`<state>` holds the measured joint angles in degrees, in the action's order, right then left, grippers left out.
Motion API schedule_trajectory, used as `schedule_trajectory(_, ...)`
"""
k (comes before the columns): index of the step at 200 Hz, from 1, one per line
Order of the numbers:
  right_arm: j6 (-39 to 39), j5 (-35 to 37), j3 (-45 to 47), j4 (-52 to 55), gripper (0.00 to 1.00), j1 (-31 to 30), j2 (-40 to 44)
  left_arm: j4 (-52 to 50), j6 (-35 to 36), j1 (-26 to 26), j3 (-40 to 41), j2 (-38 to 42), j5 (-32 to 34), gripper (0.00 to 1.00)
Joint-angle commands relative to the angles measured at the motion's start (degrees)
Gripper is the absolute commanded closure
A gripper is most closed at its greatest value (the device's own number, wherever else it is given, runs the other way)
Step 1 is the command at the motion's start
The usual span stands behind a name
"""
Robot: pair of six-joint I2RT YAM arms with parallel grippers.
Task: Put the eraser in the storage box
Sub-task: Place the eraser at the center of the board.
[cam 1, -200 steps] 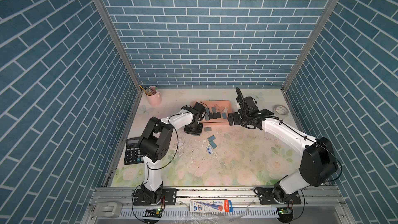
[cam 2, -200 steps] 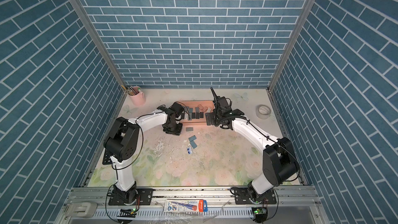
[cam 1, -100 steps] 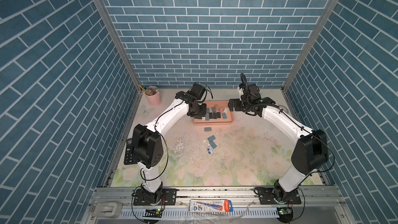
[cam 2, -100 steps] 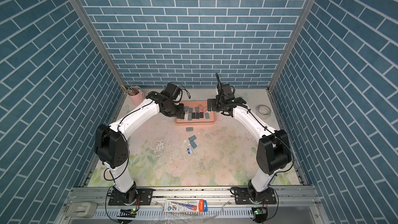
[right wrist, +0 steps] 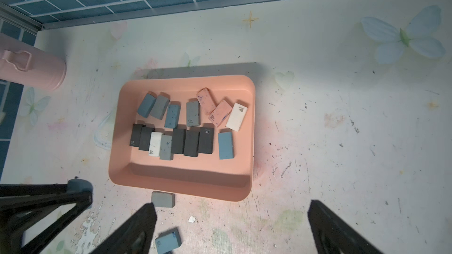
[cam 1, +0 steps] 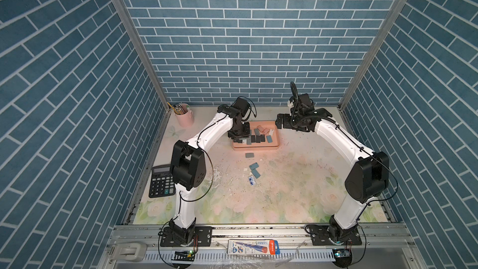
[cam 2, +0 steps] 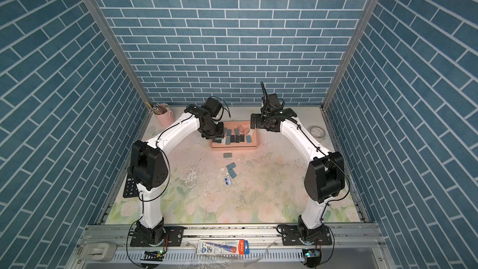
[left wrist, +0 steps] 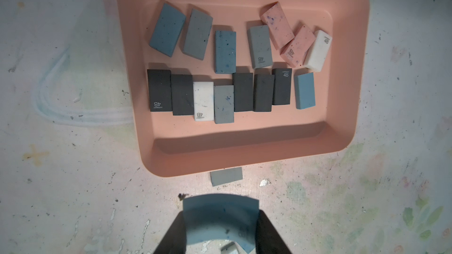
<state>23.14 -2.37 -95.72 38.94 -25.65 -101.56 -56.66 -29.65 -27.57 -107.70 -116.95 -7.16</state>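
salmon storage box, maybe fifteen erasers

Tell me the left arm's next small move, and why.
Probably ease the blue eraser forward over the storage box: the left fingers are shut on it, it shows short of the box's rim in the wrist view, and bare floor lies behind that wall.

Left pincer clamped on eraser, right pincer spread wide, both pointing downward.
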Motion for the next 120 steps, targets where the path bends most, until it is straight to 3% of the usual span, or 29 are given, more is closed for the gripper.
schedule_trajectory(1, 0.6, 0.2, -4.4, 5.3, 0.01, 0.0, -3.0, -2.0, 0.6, 2.3, -2.4, -3.8, 0.7, 0.56)
schedule_trajectory(59, -2.5, -0.1, -16.4, 13.5, 0.01, -0.1, -9.4, -3.1, 1.4, 3.3, -8.6, -12.4, 0.7, 0.56)
schedule_trajectory(120, -3.6, -0.3, -19.0, 15.6, 0.01, 0.2, -10.9, -0.4, 1.0, 3.1, -5.0, -14.4, 0.3, 0.56)
